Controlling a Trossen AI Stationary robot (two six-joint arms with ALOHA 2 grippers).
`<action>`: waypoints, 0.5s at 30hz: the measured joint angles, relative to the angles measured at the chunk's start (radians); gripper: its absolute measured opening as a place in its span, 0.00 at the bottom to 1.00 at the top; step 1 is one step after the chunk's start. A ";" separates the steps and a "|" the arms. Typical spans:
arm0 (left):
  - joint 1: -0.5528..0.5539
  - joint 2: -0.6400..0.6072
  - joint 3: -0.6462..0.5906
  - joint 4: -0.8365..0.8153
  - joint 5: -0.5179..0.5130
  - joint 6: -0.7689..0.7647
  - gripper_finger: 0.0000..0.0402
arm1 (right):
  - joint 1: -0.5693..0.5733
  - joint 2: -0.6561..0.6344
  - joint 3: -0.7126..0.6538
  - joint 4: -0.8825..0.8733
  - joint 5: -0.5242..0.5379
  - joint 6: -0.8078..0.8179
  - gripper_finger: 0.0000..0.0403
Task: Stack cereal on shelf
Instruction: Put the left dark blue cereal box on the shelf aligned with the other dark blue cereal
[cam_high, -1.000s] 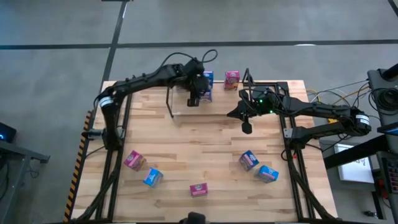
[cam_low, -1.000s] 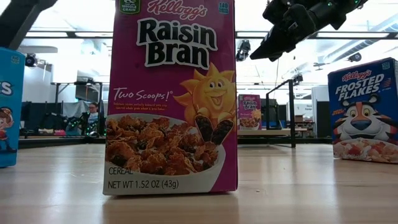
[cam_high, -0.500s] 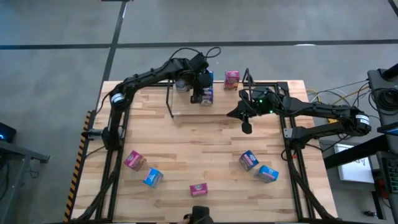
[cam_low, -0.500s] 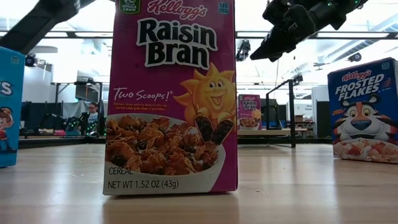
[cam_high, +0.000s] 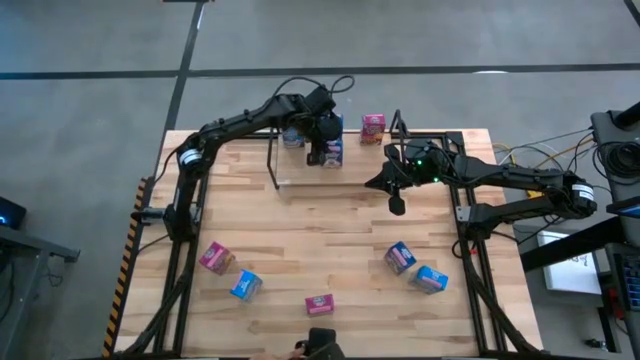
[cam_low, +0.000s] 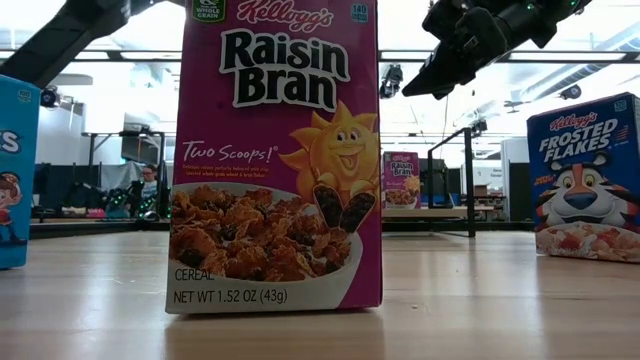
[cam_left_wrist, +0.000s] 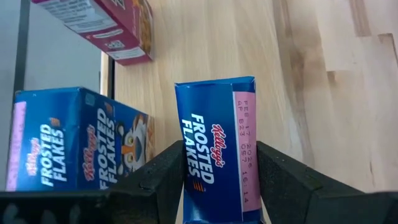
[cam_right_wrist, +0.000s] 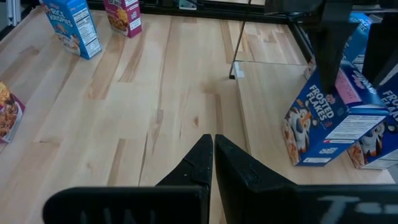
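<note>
Left gripper (cam_left_wrist: 217, 186) clamps a blue Frosted Flakes box (cam_left_wrist: 217, 149) at the shelf (cam_high: 300, 180), arm stretched across the wood table (cam_high: 320, 240); right gripper (cam_right_wrist: 213, 163) shut, hovering mid-table.

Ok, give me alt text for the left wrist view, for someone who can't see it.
The left gripper holds a blue Frosted Flakes box between its two dark fingers, above the wooden table. A second Frosted Flakes box stands beside it, with a pink cereal box beyond.

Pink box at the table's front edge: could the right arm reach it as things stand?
Probably yes: the right gripper hangs shut over bare table, and nothing stands between it and the pink box.
</note>
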 joint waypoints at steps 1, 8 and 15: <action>0.000 0.000 -0.001 0.001 0.000 0.000 0.41 | 0.000 0.000 0.000 0.000 0.000 0.000 0.02; -0.001 0.000 -0.003 0.009 0.000 0.000 0.41 | 0.000 0.000 0.000 0.000 0.000 0.000 0.02; 0.000 0.000 -0.004 0.009 -0.042 0.004 0.41 | 0.000 0.000 0.000 0.000 0.000 0.000 0.02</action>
